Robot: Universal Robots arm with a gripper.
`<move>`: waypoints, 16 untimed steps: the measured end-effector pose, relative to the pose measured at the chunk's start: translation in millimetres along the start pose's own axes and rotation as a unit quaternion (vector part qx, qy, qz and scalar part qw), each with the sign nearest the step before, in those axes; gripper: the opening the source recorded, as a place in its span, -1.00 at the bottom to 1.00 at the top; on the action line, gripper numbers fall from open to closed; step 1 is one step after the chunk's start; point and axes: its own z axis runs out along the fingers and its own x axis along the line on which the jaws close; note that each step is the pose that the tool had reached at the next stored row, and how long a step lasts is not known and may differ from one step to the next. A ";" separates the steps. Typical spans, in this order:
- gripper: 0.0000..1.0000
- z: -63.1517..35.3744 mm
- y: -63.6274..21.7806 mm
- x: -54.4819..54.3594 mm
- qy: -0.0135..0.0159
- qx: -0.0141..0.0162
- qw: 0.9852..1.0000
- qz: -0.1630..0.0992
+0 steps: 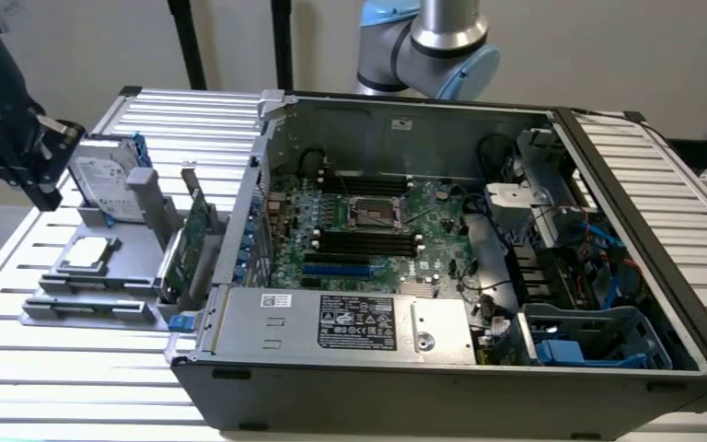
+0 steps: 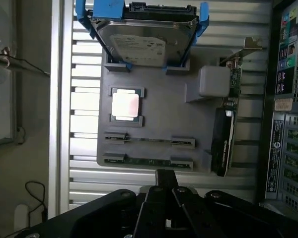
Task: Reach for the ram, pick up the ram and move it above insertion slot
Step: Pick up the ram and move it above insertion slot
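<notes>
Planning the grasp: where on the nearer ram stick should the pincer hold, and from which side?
Take the ram at its bare middle, between the grey end holders, probably from straight above: it seems to stand on edge, thin edge upward.

Ram edge-on, chips too small; pincer base cut by picture edge.

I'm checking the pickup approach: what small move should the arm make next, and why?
Probably open the pincer. It is shut and holds nothing, hanging clear of the gray tray, while the nearer memory stick lies untouched in its holders there.
</notes>
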 end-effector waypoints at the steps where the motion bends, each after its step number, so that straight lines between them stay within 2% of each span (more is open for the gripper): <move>1: -0.79 0.0 0.0 0.0 0.000 0.000 1.000 -0.009; 5: -0.79 0.2 -0.1 0.0 0.002 0.000 0.999 -0.045; 9: -0.79 0.2 0.0 0.0 0.003 0.000 0.997 -0.082; 13: -0.79 0.2 0.0 0.0 0.004 0.001 0.993 -0.118; 16: -0.79 0.3 0.0 0.0 0.005 0.001 0.989 -0.145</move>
